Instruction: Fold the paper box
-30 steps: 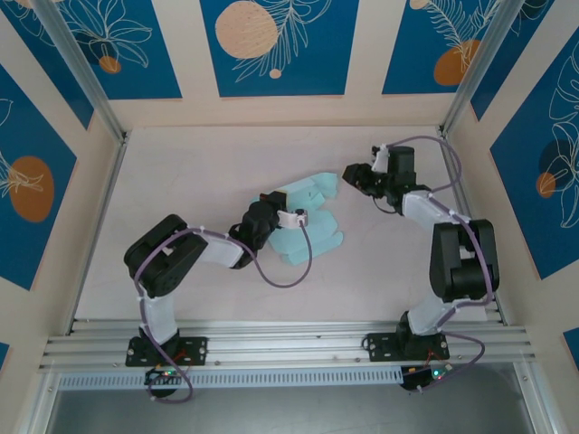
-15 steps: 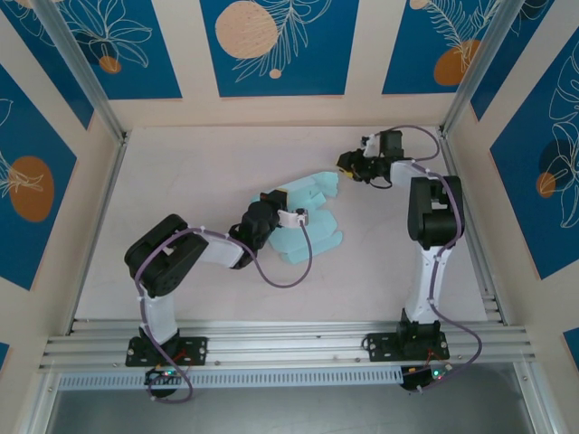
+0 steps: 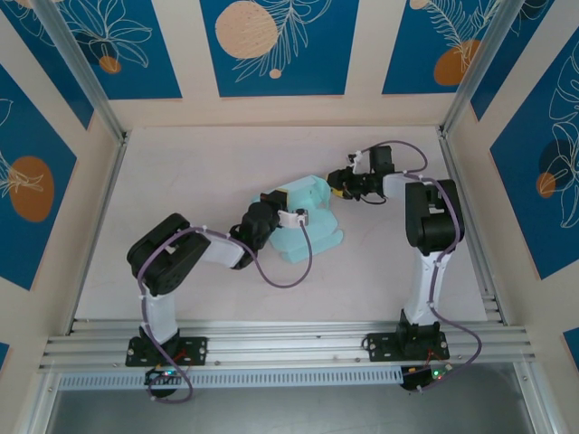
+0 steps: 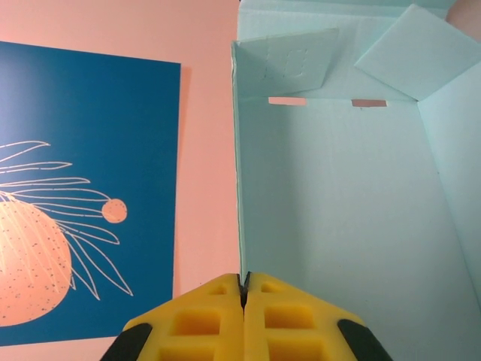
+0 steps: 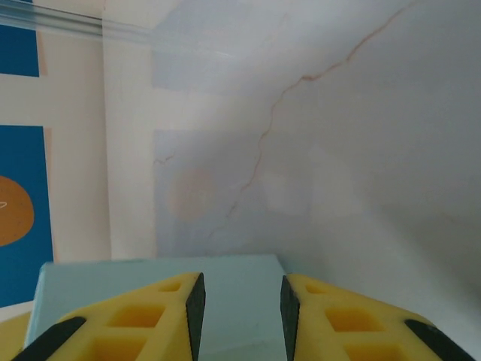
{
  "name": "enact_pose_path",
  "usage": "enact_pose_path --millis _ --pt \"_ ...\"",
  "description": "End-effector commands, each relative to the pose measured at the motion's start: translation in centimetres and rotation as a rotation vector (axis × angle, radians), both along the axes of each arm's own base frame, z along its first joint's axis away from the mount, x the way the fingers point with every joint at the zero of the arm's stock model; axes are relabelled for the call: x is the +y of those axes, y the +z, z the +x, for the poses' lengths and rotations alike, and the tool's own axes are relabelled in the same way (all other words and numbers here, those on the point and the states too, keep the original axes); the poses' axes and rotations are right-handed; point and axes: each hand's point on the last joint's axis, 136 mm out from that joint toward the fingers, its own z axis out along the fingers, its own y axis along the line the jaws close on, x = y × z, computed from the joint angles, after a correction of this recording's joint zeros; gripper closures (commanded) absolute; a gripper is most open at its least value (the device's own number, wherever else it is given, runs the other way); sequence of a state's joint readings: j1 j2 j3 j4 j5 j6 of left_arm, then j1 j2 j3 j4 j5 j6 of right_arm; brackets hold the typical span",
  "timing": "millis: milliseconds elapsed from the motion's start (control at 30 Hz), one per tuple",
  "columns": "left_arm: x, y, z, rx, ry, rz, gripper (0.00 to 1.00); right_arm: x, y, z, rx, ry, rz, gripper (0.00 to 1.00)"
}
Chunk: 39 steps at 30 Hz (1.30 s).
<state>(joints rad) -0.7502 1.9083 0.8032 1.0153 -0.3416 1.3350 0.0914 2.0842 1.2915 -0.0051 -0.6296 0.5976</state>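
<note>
On the left, our left gripper has its yellow jaws pressed together on the thin upright side wall of the paper box, which sits half-formed near the middle of the table, its base down and its far flaps partly raised. We judge this pinch to be the weak point: it holds only the edge of the card, so a sideways push from the other arm could pull the wall out of the jaws or crease it off its score line. Further right, our right gripper reaches the box's far right corner with its jaws apart, and a pale mint flap lies just under and between them; we cannot tell whether the pads touch it. If it pushes on with the flap off its fold, we think the card may buckle, or the whole box may skid across the table towards the left arm. Compared with a second ago, the left arm and its grip look unchanged, the far flaps have gone from splayed out to gathered closer over the box, and the right arm has swung in from well clear of the card to its edge.
</note>
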Motion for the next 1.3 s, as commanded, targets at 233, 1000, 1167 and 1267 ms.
enact_pose_path --millis 233,1000,1167,1267 --pt "0.2 -2.0 0.0 0.017 -0.002 0.023 1.00 1.2 1.9 -2.5 -0.099 0.048 0.022 0.65" --pt "0.0 -3.0 -0.1 0.063 -0.017 0.016 1.00 3.6 1.1 -4.6 -0.205 0.102 -0.018 0.57" --pt "-0.2 -3.1 -0.2 0.067 -0.027 0.017 1.00 4.2 1.1 -4.1 -0.227 0.126 -0.081 0.55" --pt "-0.2 -3.1 -0.2 0.073 -0.031 0.017 1.00 4.8 0.9 -3.8 -0.236 0.143 -0.112 0.55"
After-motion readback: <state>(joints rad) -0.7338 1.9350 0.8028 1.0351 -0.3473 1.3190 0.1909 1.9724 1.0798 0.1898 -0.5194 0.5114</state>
